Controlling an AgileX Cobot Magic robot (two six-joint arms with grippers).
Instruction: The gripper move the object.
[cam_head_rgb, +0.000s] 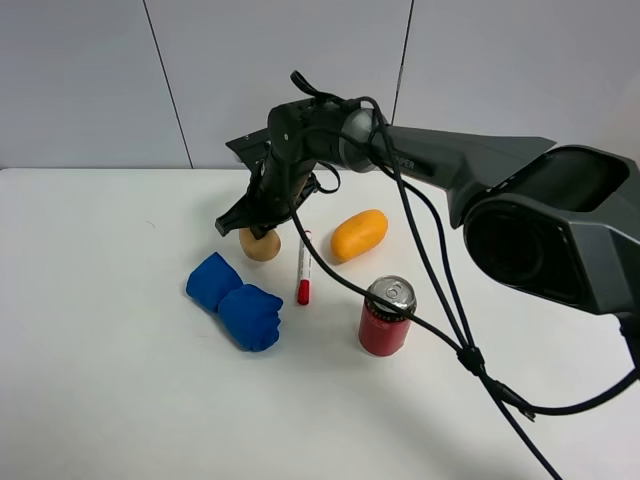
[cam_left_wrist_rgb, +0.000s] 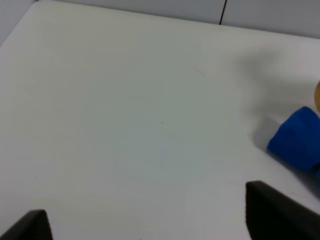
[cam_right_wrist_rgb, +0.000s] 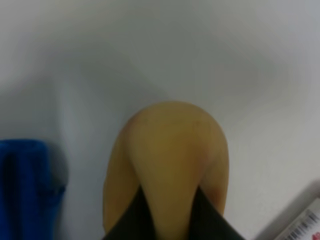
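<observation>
Reaching across the white table from the right: black right gripper with looping cables, dark jaws clenched on the small rounded tan-beige potato. Held low at the tabletop, up and to the left of the red drink can with a silver top, well apart from it. Between potato and can, a slim white marker with a red cap. Directly beyond the can, a smooth orange-yellow oval fruit. Left of the can, two soft blue beanbags, touching each other. Over bare table farther left of the can, the left gripper, dark fingers spread wide and holding nothing.
</observation>
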